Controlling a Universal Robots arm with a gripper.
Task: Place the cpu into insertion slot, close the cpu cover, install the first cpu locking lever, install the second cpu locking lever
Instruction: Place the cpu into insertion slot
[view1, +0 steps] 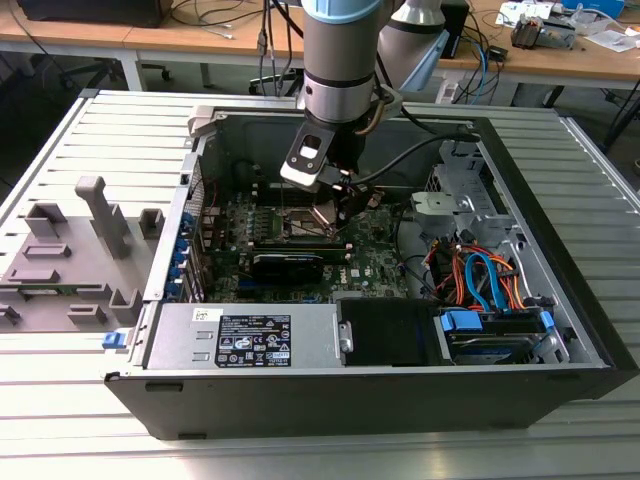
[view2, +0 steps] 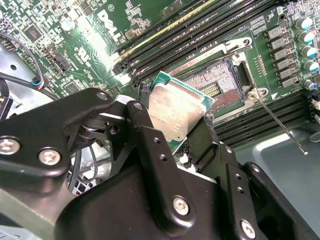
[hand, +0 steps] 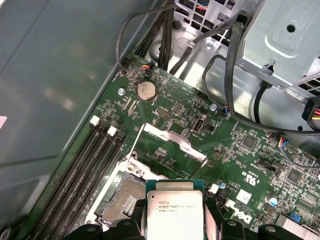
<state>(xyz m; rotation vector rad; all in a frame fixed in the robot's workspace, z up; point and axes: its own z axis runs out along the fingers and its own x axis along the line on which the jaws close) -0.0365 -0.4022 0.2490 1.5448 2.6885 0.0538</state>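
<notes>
If you start from the room, it's a workshop with wooden desks (view1: 560, 60) and cable clutter along the back. In front of them a ribbed aluminium table (view1: 60, 420) carries everything. A grey plastic fixture (view1: 70, 260) sits towards the exterior view's left, and the open computer case (view1: 300, 400) lies on its side in the middle. So the real work surface is the green motherboard (view1: 375, 265), down at the bottom of a walled box. Not much elbow room in there: the robot arm (view1: 340, 60) comes straight down between the case walls, with loose cables and the black graphics card (view1: 285, 262) close by.

The gripper (view2: 175, 125) is pinched onto the cpu (view2: 177, 112), fingers (view2: 150, 145) on two opposite edges, with the chip tilted and off the board. It hangs just beside the insertion slot (view2: 220, 87), not in it, and the slot's pin field is bare in both wrist views. The cpu cover (hand: 172, 141) stands swung up, and one thin locking lever (view2: 280, 125) is sprung out to the side.

My take on handling: the chip looks light, flat and rigid, with a slick metal lid. Gripping it by the edges seems like the right call, and it shouldn't need much squeeze. The fragile bits are its underside and the socket pins, so I'd guess any crooked or dragging contact there could bend something.
</notes>
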